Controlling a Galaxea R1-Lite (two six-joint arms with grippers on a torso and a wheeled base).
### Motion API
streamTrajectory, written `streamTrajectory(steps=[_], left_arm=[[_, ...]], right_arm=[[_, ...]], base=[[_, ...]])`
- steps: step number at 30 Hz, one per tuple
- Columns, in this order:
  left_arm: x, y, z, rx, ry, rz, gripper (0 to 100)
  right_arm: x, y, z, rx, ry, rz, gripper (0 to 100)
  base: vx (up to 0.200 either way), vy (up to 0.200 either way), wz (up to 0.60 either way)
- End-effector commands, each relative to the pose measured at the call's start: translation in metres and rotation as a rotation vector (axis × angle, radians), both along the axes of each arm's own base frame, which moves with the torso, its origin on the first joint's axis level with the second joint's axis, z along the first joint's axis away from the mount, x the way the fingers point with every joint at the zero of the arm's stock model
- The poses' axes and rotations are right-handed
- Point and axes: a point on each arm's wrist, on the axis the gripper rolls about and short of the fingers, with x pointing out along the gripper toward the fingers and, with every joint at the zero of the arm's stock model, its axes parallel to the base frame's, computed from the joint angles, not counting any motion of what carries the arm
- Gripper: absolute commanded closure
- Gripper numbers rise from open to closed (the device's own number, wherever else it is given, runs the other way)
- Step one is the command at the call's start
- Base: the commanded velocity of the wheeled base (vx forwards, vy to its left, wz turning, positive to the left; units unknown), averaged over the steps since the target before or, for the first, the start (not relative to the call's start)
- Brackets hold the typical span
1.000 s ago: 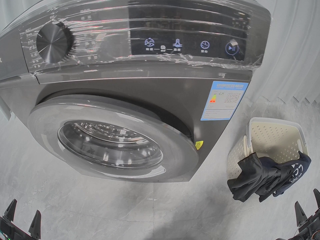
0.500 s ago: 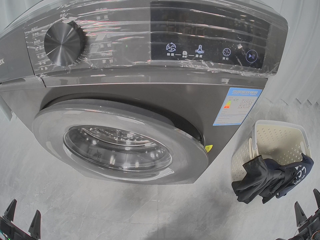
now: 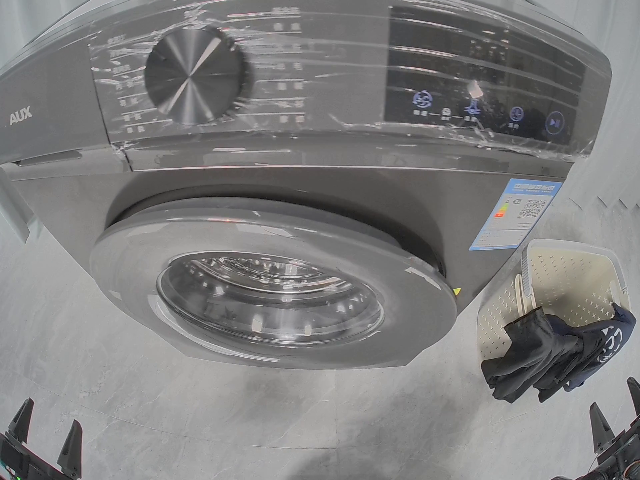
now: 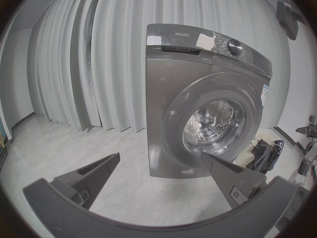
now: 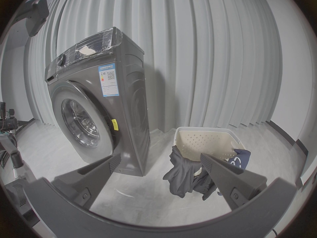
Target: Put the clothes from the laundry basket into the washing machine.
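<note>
A grey washing machine [image 3: 320,188] stands before me with its round glass door [image 3: 270,295] closed. To its right on the floor sits a cream laundry basket [image 3: 573,275], and dark clothes [image 3: 553,355] hang over its near rim. The machine [image 4: 198,99] and the basket with clothes [image 4: 262,149] also appear in the left wrist view, and the basket [image 5: 208,142] with clothes [image 5: 185,176] in the right wrist view. My left gripper [image 3: 43,435] is open low at the left, far from the door. My right gripper [image 3: 617,411] is open low at the right, well short of the clothes.
Pale grey tiled floor [image 3: 233,421] spreads in front of the machine. White curtains [image 5: 214,66] line the walls behind the machine and basket. Plastic film covers the control panel [image 3: 347,75] with its dial [image 3: 195,75].
The whole head view has shifted: machine and basket slide to the right in the picture, so the camera moved. Both grippers have moved with it and stay open.
</note>
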Motion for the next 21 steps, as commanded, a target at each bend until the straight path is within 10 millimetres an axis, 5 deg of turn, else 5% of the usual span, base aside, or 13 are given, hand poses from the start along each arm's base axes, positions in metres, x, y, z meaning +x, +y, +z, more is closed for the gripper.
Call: streamTrajectory(steps=[1,21], left_arm=[[0.0003,0.0000,-0.0049,0.000,0.005,-0.001,0],[0.0003,0.0000,-0.0049,0.000,0.005,-0.001,0]], right_arm=[[0.0003,0.0000,-0.0053,0.000,0.006,0.001,0],[0.0003,0.0000,-0.0053,0.000,0.006,0.001,0]], base=[[0.000,0.000,0.00],[0.000,0.000,0.00]])
